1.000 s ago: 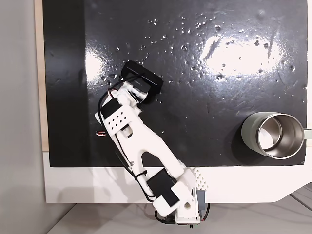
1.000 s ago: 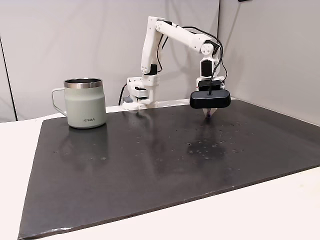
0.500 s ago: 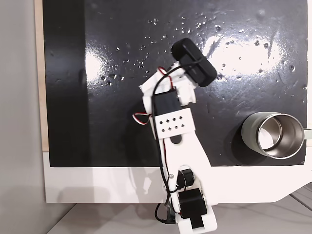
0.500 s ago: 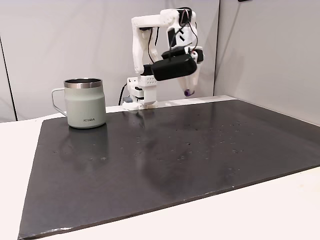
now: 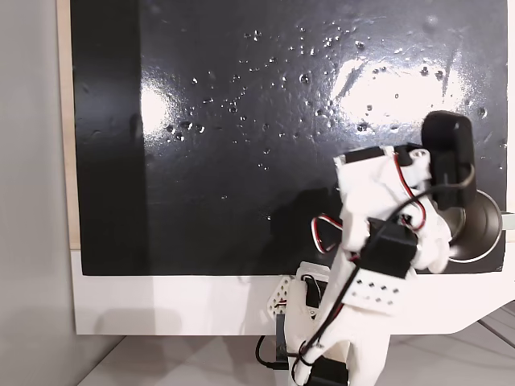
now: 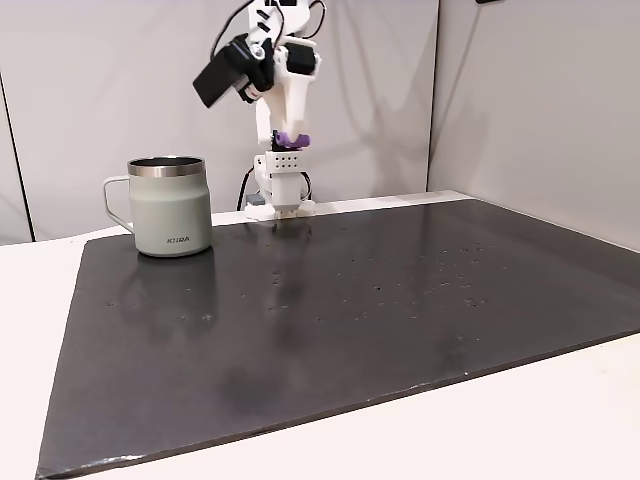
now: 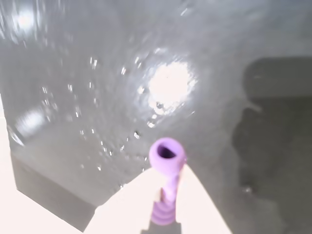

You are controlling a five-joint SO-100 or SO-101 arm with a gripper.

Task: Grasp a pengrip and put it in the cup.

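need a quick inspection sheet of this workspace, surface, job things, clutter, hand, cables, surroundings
Surface: glossy black mat on a white table, speckled with small droplets or marks and lamp glare.
Job's things: pale grey-green metal cup with a steel rim, upright near the mat's edge; tiny light-purple ribbed pengrip off the mat, in the hand.
Clutter: nothing seen.
Hand: white two-finger hand raised high near the cup, shut on the pengrip.
Cables: red, white and black wires looped along the arm.
Surroundings: plain grey walls.
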